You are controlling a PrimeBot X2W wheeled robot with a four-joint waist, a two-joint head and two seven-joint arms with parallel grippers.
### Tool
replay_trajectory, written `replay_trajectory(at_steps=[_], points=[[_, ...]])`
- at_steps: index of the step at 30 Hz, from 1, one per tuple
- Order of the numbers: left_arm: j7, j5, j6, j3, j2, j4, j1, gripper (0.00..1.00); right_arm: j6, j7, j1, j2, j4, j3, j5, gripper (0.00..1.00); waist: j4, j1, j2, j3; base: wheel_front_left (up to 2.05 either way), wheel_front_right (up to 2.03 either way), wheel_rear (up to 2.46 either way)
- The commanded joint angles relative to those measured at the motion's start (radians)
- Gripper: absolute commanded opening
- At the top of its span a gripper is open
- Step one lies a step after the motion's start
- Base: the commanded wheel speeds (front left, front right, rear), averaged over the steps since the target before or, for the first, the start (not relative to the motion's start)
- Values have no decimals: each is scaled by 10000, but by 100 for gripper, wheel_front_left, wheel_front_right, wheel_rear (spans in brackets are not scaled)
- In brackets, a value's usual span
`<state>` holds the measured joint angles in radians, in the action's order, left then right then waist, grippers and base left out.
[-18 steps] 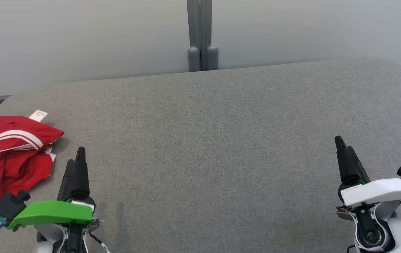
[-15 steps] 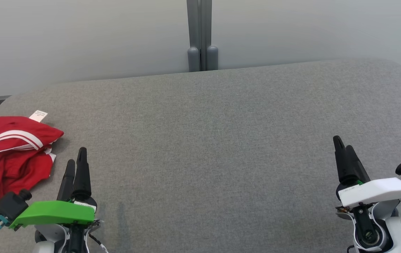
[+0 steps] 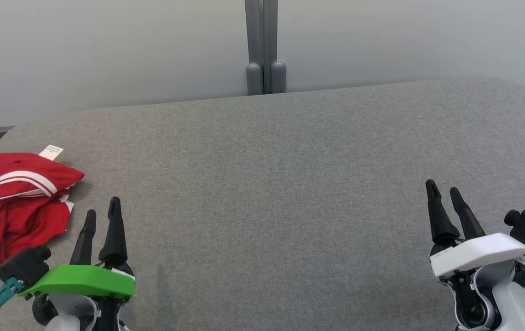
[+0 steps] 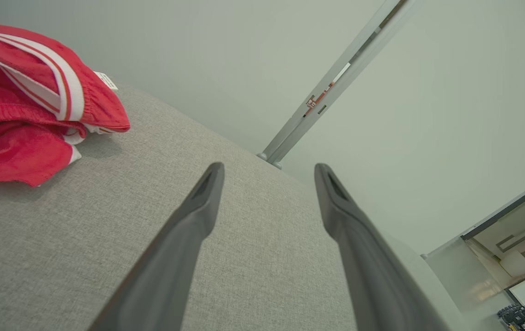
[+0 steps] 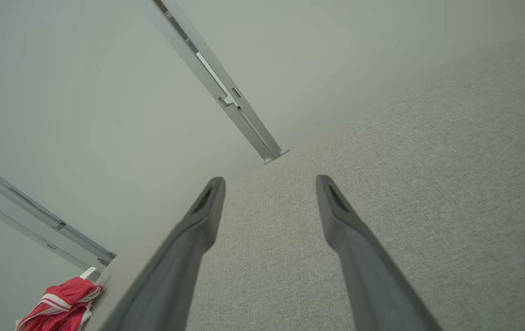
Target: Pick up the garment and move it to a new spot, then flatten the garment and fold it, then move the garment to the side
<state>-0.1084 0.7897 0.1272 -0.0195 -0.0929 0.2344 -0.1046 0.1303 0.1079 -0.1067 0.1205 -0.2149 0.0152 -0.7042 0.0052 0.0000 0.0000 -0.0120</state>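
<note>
Table [image 3: 262,184]: left tool [image 3: 102,207], right tool [image 3: 441,186] opened.

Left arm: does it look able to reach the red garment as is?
Probably yes. The left gripper is open and empty; the red garment lies crumpled on the grey table just to its left, with only bare surface between them. Its far side runs out of the head view.

The garment [image 3: 14,207] lies leftmost on the table [image 3: 280,184].
</note>
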Motion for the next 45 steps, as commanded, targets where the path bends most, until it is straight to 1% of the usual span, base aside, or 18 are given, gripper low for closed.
replay_trajectory(at_steps=[1,12,18,32,45], points=[[-102,-415,34,7,-109,-26,-152,100,4,115,-222,92,65,39,384,100,1,0,0,-6,0,0,0],[-434,-2123,33,-87,-125,282,-158,100,4,318,-227,255,-5,340,1625,100,31,0,0,-43,0,0,0],[-580,-2780,36,-126,-136,369,-159,100,4,398,-178,249,77,369,2223,100,23,0,0,-61,0,0,0],[-907,-4099,42,-180,-125,634,-207,100,5,524,-60,195,172,399,3458,100,25,0,0,-87,0,0,0],[-1185,-5038,48,-207,-50,832,-225,100,5,743,93,88,124,459,4410,100,26,0,0,-106,0,0,0]])
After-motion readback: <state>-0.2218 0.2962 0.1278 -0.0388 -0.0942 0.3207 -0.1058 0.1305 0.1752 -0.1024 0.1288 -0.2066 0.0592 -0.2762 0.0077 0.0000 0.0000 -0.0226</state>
